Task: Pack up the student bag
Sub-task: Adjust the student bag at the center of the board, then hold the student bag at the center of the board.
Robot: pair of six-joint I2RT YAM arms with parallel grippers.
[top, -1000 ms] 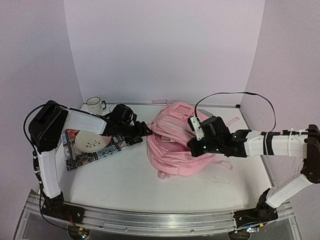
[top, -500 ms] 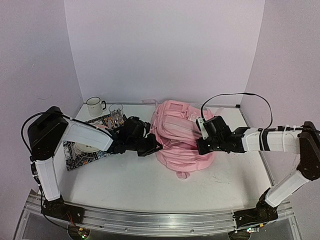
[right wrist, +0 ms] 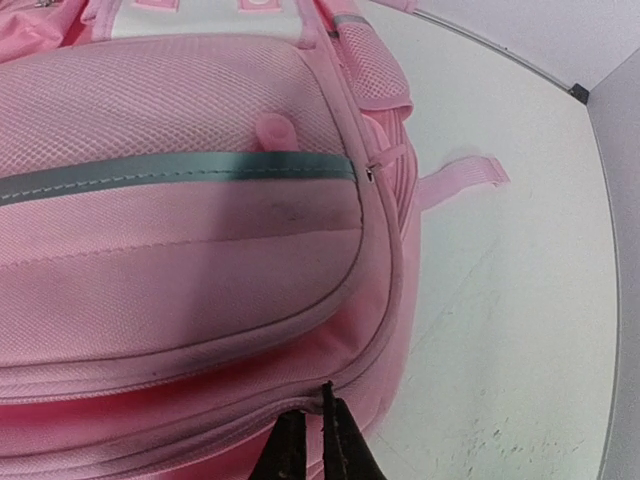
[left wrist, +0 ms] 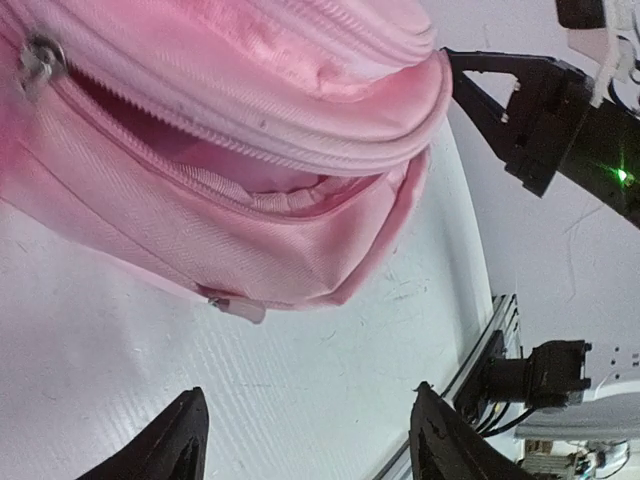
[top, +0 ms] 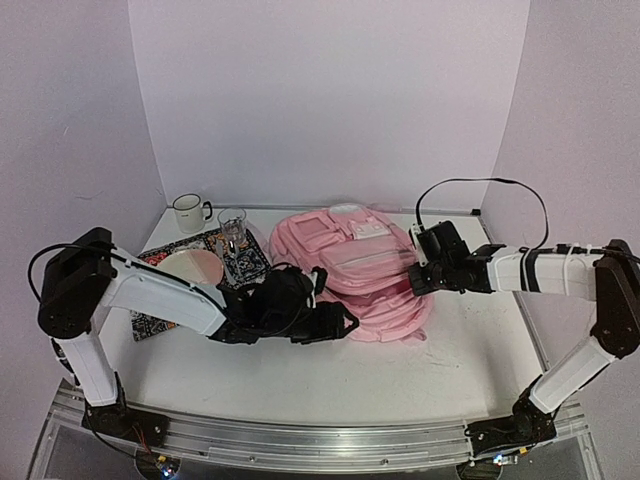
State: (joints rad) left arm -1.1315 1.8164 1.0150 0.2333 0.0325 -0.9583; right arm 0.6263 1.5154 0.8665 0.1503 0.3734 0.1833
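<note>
student bag (top: 350,265) of soft pink woven cloth, table (top: 400,370) matt white, scuffed, mug (top: 187,211) glossy

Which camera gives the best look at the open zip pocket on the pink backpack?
Left wrist: the gaping pocket is in the upper left of the frame, lining showing. Top external shows the whole student bag, but not into the opening. Right wrist shows only its outer panels and zip seams.

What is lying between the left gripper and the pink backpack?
Only bare table, in the left wrist view, separates the left gripper from the backpack.
</note>
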